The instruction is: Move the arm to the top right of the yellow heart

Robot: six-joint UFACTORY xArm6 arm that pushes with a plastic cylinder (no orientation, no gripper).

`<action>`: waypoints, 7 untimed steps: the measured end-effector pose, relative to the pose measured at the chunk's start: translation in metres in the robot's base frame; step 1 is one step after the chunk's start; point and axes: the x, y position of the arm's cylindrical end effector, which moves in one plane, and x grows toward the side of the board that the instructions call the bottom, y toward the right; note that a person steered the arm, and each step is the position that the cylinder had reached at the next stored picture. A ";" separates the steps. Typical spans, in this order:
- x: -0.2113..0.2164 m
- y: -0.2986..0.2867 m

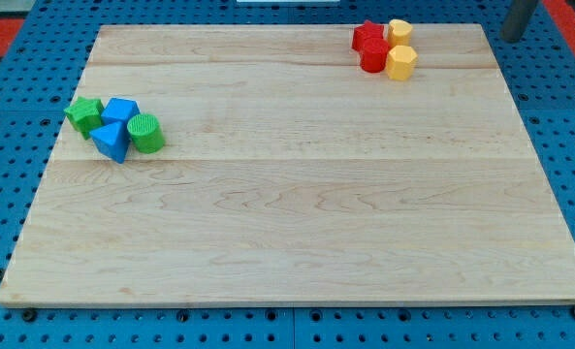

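Lying flat, the board [297, 213] carries two groups. At the view's left are a blue cube [121, 110], blue triangle [111, 140], green cylinder [146, 133] and green star [84, 113]. At the top right, red blocks [370, 46] touch the yellow heart [399, 30] and yellow hexagon [401, 62]. My tip [512, 37] stands right of the heart, off the board; there is no pincer.

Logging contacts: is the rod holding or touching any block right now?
Nothing is held. My tip sits off the board's top right corner, apart from the yellow heart and every other block.
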 end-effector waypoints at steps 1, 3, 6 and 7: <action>-0.008 -0.002; -0.030 -0.071; 0.063 -0.109; 0.119 -0.121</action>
